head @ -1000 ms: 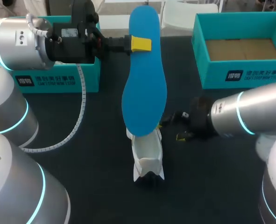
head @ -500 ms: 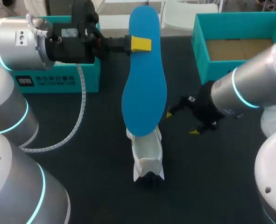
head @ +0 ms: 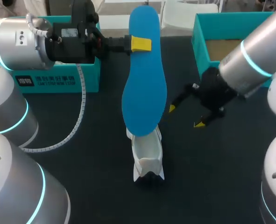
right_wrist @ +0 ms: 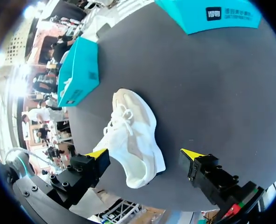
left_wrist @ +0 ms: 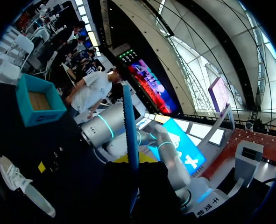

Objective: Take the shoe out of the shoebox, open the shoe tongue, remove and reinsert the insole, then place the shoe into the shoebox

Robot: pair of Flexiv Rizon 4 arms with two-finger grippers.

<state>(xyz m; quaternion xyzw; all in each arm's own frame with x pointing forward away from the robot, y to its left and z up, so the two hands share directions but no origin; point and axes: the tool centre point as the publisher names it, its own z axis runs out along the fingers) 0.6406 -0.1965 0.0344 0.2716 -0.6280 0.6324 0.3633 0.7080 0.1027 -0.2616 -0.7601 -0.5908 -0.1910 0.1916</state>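
A long blue insole (head: 145,74) hangs upright over the middle of the table, and my left gripper (head: 140,44) is shut on its upper part. In the left wrist view the insole (left_wrist: 130,126) shows edge-on, rising from between the fingers. The white shoe (head: 147,156) lies on the dark table under the insole's lower end. My right gripper (head: 186,115) hovers open to the right of the shoe, holding nothing. In the right wrist view the shoe (right_wrist: 130,133) stands on its sole ahead of the wide-apart yellow fingertips (right_wrist: 98,153).
An open teal shoebox (head: 201,56) with a cardboard floor stands at the back right. Another teal box (head: 88,77) stands at the back left, behind my left arm. A white ribbed cable (head: 77,119) hangs from the left arm.
My right arm has risen and drawn back to the right, away from the shoe, its gripper still open. The left arm, the insole and the shoe have not moved.
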